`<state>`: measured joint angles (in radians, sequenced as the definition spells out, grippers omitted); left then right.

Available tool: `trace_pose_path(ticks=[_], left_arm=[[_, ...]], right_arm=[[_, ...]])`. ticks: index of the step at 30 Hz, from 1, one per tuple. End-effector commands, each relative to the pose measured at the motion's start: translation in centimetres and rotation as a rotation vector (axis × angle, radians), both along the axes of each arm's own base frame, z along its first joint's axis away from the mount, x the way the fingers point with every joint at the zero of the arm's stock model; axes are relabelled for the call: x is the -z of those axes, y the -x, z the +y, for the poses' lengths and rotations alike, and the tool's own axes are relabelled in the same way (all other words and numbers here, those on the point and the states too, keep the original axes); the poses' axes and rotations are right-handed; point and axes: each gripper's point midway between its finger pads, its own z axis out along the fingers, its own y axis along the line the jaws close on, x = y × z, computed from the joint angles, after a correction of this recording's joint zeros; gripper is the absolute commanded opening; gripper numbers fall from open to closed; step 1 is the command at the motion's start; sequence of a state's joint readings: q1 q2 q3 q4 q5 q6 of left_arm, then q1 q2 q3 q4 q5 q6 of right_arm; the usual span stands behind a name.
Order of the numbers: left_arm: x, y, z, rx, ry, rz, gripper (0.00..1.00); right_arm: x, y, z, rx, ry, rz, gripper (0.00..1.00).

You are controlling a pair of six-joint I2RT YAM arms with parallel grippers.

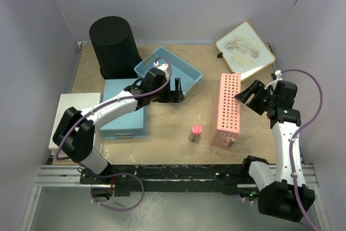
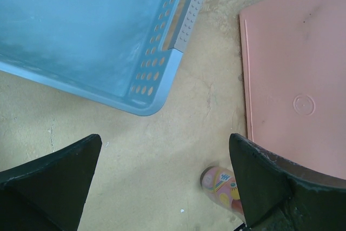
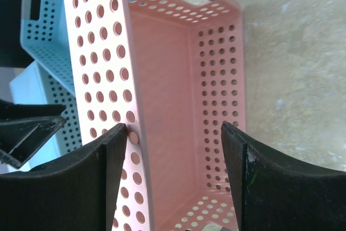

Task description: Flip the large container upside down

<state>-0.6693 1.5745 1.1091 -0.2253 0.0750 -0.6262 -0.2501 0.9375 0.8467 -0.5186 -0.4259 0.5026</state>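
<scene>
The bucket [image 1: 114, 47] stands at eleven o'clock on the tabletop [image 1: 178, 152], possibly mouth-down; left tool [image 1: 177, 91] and right tool [image 1: 250, 97] gape empty, well apart from it; reaching across could snag the blue basket [image 1: 167, 74].

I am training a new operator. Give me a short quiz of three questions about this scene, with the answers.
1. True or false: the left gripper holds the black bucket.
2. The pink basket: A) lies flat on its bottom, B) stands on its side, C) lies upside down.
3. Which gripper is nearer the pink basket?
Key: 1 false; 2 B; 3 the right gripper.
</scene>
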Motion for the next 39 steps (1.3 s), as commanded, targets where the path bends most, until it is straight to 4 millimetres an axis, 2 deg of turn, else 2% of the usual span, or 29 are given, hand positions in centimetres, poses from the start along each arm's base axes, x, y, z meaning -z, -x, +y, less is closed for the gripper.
trace_pose_path(ticks=[1, 7, 11, 18, 21, 24, 26, 29, 31, 33, 35, 37, 39], left_arm=[[-2.8, -1.3, -2.0, 0.025, 0.079, -0.069, 0.99], [-2.4, -1.0, -3.0, 0.068, 0.063, -0.063, 0.99], [-2.4, -0.7, -2.7, 0.071, 0.056, -0.062, 0.99], [-1.9, -0.1, -2.0, 0.07, 0.035, -0.062, 0.99], [-2.2, -0.1, -1.7, 0.068, 0.03, -0.072, 0.99], [-2.9, -0.5, -1.8, 0.059, 0.037, -0.094, 1.0], [-3.6, -0.8, -1.9, 0.055, 0.044, -0.111, 0.99], [-4.5, -1.5, -1.5, 0.025, 0.035, -0.142, 0.99], [-5.4, -1.7, -1.0, 0.002, 0.022, -0.164, 0.99], [-6.7, -1.7, -0.1, -0.027, 0.013, -0.188, 0.99], [-8.2, -1.6, 1.1, -0.074, 0.009, -0.224, 0.99], [-8.8, -1.3, 2.5, -0.119, -0.007, -0.24, 0.99], [-9.0, -1.0, 3.9, -0.162, -0.036, -0.246, 0.99]], right_arm=[[3.3, 3.6, -4.9, 0.155, 0.243, 0.203, 0.71], [4.0, 5.2, -7.5, 0.294, 0.341, 0.282, 0.71], [3.7, 5.9, -9.3, 0.372, 0.407, 0.324, 0.7], [4.3, 6.8, -11.1, 0.455, 0.477, 0.41, 0.7], [1.3, 6.3, -12.7, 0.522, 0.543, 0.342, 0.7], [-1.8, 5.2, -12.1, 0.492, 0.523, 0.215, 0.71], [-3.7, 3.7, -9.8, 0.384, 0.447, 0.091, 0.71], [-5.3, 0.9, -4.0, 0.134, 0.241, -0.1, 0.69], [-4.7, -0.2, -1.0, 0.033, 0.14, -0.112, 0.67], [-3.6, -1.2, 2.2, -0.061, 0.166, -0.078, 0.66], [-2.8, -1.7, 6.7, -0.194, 0.209, -0.064, 0.67], [-1.2, -2.1, 11.0, -0.345, 0.141, -0.019, 0.68], [0.6, -2.3, 13.4, -0.426, 0.092, 0.036, 0.66]])
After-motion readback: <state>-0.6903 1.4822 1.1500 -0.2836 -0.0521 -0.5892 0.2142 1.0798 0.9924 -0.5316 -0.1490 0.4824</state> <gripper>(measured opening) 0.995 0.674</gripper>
